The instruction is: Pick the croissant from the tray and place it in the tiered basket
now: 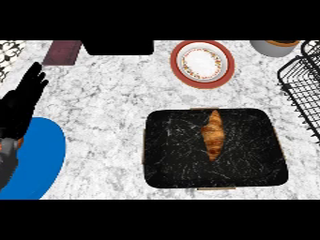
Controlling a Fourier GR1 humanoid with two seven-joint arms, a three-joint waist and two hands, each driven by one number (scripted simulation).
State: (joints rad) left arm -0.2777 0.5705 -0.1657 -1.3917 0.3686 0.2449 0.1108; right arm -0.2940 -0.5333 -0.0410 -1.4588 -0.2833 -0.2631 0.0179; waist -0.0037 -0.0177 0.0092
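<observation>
Left hand [17, 108] rested open, fingers straight, holding nothing. Croissant [213, 133] lay on tray [254, 159], well right of hand, long axis pointing away from robot. Basket [313, 93] farther right still. Right hand unseen.

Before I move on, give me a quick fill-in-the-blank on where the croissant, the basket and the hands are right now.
1. The croissant lies on the black ____.
2. The tiered basket stands at the view's ____ edge, apart from the croissant.
3. The left hand rests open, fingers up, at the view's left edge; the ____ hand is not in view.

Missing words: tray; right; right.
</observation>
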